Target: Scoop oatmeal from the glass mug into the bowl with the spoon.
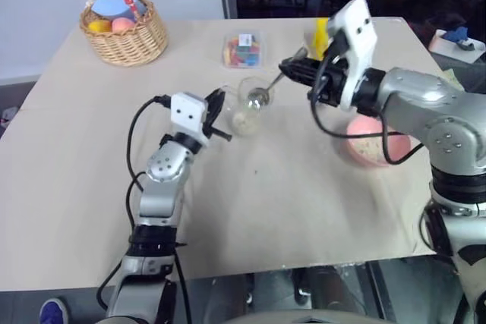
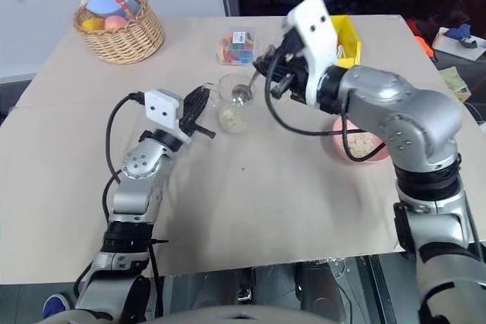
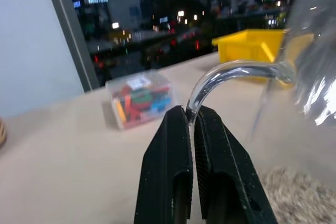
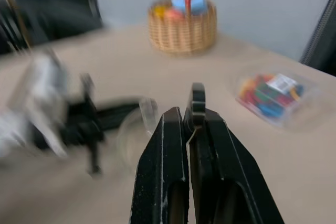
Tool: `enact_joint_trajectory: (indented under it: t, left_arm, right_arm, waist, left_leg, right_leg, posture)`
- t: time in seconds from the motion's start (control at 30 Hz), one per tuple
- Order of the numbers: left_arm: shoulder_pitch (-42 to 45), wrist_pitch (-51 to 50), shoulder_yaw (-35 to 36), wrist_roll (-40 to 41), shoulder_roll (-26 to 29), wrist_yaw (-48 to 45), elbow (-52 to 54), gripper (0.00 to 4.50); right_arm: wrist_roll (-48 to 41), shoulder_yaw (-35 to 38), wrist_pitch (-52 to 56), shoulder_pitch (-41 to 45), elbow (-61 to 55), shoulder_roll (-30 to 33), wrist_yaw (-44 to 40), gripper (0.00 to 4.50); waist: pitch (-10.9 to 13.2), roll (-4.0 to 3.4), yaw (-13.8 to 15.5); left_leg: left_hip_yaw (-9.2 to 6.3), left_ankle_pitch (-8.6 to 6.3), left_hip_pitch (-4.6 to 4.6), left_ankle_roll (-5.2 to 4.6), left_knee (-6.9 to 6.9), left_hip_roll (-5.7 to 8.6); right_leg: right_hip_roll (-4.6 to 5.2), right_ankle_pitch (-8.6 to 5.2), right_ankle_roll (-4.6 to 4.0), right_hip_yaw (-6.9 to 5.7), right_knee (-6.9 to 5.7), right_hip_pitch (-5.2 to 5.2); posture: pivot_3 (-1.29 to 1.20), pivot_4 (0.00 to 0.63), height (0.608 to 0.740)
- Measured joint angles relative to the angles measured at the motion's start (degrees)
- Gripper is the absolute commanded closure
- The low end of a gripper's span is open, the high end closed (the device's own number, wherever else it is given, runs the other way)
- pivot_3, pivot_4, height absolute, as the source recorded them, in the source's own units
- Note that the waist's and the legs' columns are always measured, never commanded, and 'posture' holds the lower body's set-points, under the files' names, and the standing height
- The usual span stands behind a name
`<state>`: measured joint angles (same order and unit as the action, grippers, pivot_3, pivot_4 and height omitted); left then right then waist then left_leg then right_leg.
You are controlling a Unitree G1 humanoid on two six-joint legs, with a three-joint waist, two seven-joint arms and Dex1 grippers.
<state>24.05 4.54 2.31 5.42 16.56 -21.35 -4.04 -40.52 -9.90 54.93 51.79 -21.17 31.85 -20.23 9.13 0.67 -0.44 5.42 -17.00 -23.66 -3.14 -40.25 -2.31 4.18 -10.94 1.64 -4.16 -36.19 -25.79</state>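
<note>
The glass mug (image 1: pixel 247 106) is held up over mid-table with pale oatmeal (image 1: pixel 242 120) in its bottom. My left gripper (image 1: pixel 218 114) is shut on the mug's curved glass handle (image 3: pixel 229 71), as the left wrist view shows close up. My right gripper (image 1: pixel 295 68) is shut on the handle of the silver spoon (image 1: pixel 267 89). The spoon slants down to the left, and its oval bowl hangs at the mug's rim. The pink bowl (image 1: pixel 363 139) sits to the right, partly behind my right forearm, with oatmeal (image 2: pixel 361 143) inside.
A wicker basket (image 1: pixel 125 29) of coloured items stands at the far left corner. A clear box of colourful pieces (image 1: pixel 243 49) lies behind the mug, and a yellow bin (image 2: pixel 345 38) is behind my right arm. The table's right edge runs just beyond the bowl.
</note>
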Motion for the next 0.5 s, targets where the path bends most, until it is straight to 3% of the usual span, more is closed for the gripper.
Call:
enact_joint_trajectory:
  t: [0.23,0.5]
  left_arm:
    - [7.4,5.9,-2.3,-2.8,-3.7,1.1,-9.1,4.47]
    - [11.4,11.5,-3.0,-4.2,-6.4,1.7,-17.9,4.47]
  right_arm:
    - [6.1,-2.0,-1.1,-1.1,3.8,-0.8,-2.4,4.5]
    - [-1.3,12.4,9.5,-1.8,7.5,-8.1,1.8,4.5]
  waist:
    - [0.0,0.02,0.3]
    - [0.0,0.02,0.4]
  left_leg:
    - [0.01,0.01,-0.08,0.0,-0.07,0.0]
    - [-0.01,0.01,-0.11,0.01,-0.05,-0.01]
  right_leg:
    - [0.01,0.02,0.03,-0.13,0.04,0.02]
    - [0.0,0.03,0.05,-0.19,0.08,0.02]
  posture:
    - [0.0,0.15,0.74]
    - [0.0,0.15,0.74]
